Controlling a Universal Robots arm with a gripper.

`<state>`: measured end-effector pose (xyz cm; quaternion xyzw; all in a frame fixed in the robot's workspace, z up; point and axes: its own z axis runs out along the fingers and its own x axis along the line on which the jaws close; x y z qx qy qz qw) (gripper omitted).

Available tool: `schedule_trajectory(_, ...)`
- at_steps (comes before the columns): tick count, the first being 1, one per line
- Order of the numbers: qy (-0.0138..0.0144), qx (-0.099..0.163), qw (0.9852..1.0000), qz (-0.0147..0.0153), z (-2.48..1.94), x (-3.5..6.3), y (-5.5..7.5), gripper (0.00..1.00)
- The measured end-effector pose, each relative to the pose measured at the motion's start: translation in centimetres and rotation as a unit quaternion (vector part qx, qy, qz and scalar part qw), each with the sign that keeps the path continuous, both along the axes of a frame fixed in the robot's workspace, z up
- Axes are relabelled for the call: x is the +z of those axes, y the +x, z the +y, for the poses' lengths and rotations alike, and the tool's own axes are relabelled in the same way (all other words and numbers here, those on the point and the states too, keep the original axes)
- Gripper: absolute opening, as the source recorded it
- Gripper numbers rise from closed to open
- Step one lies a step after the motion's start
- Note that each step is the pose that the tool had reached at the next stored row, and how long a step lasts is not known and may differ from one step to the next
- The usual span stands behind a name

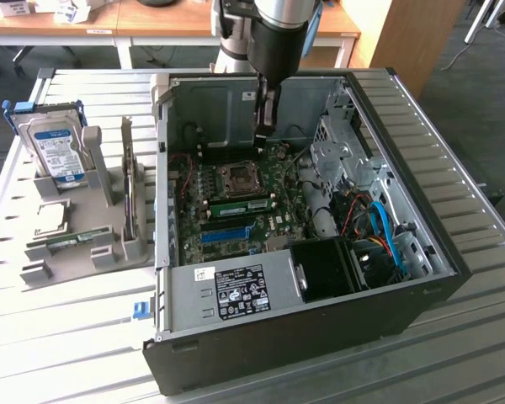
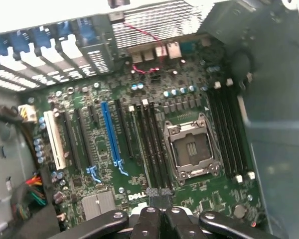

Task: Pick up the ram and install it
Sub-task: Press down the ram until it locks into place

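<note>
Item: my pincer (image 1: 265, 135), inside the open computer case (image 1: 421, 252), above the motherboard (image 1: 236, 210); fingers (image 2: 162, 211) pressed together, gripping nothing.
Item: the ram (image 1: 240, 204), green stick lying in a slot just beside the processor socket (image 1: 236, 177), below my pincer.
Item: blue slot strip (image 2: 111, 137) on the board.
Item: hard drive (image 1: 57, 151), upright in a grey holder (image 1: 93, 244) on the bench (image 1: 67, 337), exterior view's left.

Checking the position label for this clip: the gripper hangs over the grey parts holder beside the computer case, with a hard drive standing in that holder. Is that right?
Not quite. The gripper hangs inside the open computer case, above the motherboard, not over the grey parts holder; the exterior view shows this. The hard drive does stand in that holder.
</note>
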<state>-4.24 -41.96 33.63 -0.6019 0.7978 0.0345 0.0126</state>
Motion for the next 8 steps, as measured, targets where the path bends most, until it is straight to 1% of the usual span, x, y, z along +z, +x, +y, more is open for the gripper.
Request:
schedule_trajectory(2, 0.0000, -0.019, 0.9998, 0.0000, 0.00, -0.02, 0.00, 0.11)
schedule_trajectory(4, 0.0000, -0.037, 0.9993, 0.0000, 0.00, -0.04, 0.00, 0.11)
schedule_trajectory(6, 0.0000, -0.055, 0.9985, 0.0000, 0.00, -0.07, 0.00, 0.11)
schedule_trajectory(8, 0.0000, -0.072, 0.9974, 0.0000, 0.00, -0.09, 0.00, 0.11)
